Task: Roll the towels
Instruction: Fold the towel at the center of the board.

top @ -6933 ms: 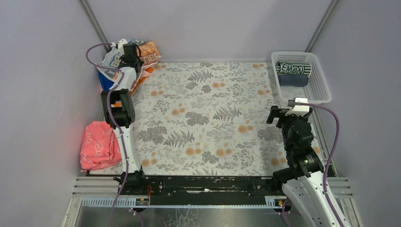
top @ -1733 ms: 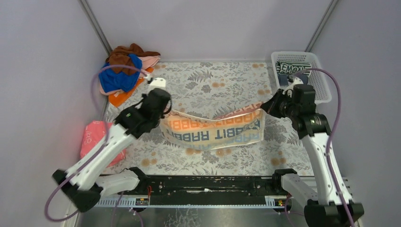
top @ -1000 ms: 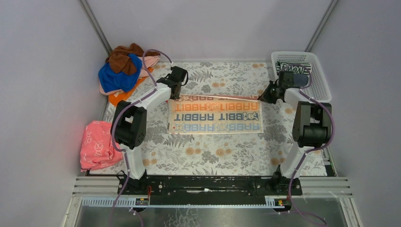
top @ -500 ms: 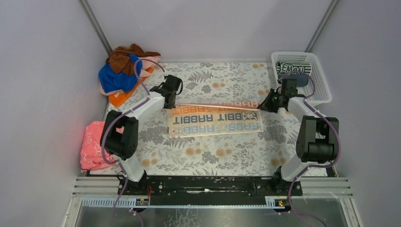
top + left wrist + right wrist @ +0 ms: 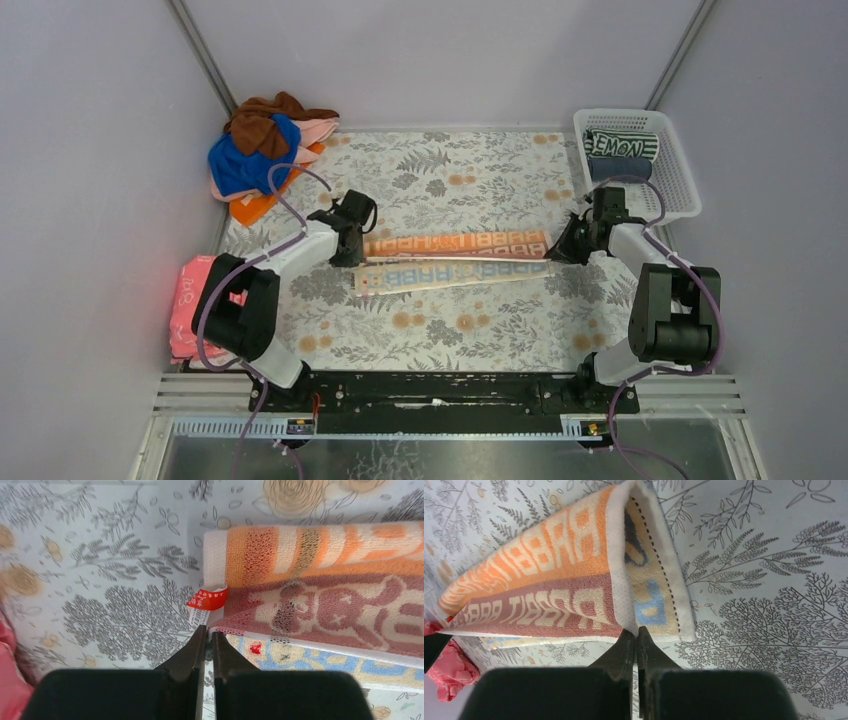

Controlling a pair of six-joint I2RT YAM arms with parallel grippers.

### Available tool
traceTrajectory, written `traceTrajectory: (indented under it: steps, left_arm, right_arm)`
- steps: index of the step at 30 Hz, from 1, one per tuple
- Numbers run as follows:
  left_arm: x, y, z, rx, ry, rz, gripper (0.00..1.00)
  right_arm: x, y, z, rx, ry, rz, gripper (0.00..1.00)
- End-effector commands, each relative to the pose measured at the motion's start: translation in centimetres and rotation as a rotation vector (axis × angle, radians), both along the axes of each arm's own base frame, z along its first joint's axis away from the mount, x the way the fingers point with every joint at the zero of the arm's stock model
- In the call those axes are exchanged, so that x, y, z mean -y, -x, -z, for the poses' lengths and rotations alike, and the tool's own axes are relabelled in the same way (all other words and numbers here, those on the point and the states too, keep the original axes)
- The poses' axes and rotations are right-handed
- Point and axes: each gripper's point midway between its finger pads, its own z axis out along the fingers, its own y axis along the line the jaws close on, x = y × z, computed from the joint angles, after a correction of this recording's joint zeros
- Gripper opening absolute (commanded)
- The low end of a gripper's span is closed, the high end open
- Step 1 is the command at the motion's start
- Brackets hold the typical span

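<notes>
Towel (image 5: 455, 245) with orange and blue "RABBIT" lettering lies stretched left to right across the middle of the flower-patterned surface (image 5: 450, 170), folded along its length. The orange band sits on the far side, and a blue-lettered strip shows along the near edge.

The left pincer (image 5: 352, 250) is at the towel's left end and the right pincer (image 5: 562, 248) at its right end, both low over the surface.

In the left wrist view the left pincer (image 5: 209, 631) has its fingers pressed together on the white hem of the upper layer, just beside a small red tag (image 5: 207, 599). The orange and brownish weave of the towel (image 5: 320, 565) spreads to the right of the grip, with the blue-printed layer under it.

In the right wrist view the right pincer (image 5: 635, 632) is likewise pinched shut on the hem of the upper layer. Here the towel (image 5: 549, 570) is raised off the lower layer like a tent (its underside and a bit of blue print show in the gap).

A heap of brown, blue, pink and orange towels (image 5: 262, 150) sits at the far left corner, and a pink towel (image 5: 205, 305) lies at the left edge of the surface, nearer the arm bases.

At the far right stands a white basket (image 5: 655, 198). It holds a striped rolled towel (image 5: 621, 146) and a dark blue roll (image 5: 619, 170) just beside it.
</notes>
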Motion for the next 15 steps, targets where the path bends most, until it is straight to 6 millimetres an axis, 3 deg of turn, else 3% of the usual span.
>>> traceTrajectory:
  steps: [1, 7, 11, 13, 15]
  left_arm:
    - [-0.8, 2.7, 0.9, -0.044, -0.011, -0.107, 0.0]
    - [-1.3, 4.8, 2.6, -0.075, -0.072, -0.17, 0.0]
    - [-1.5, 5.3, 2.6, -0.064, -0.131, -0.185, 0.0]
    - [-1.2, 5.3, 2.2, -0.046, -0.131, -0.179, 0.08]
    - [-0.8, 5.2, 1.6, -0.026, -0.12, -0.175, 0.26]
  right_arm:
    - [1.7, 0.3, 0.7, -0.009, 0.086, 0.019, 0.0]
    - [1.8, 0.7, 2.8, -0.06, 0.092, 0.028, 0.0]
    - [1.8, 1.2, 4.0, -0.09, 0.087, 0.029, 0.0]
    - [1.8, 1.3, 4.3, -0.1, 0.09, 0.026, 0.01]
    - [1.7, 1.3, 4.3, -0.101, 0.087, 0.021, 0.02]
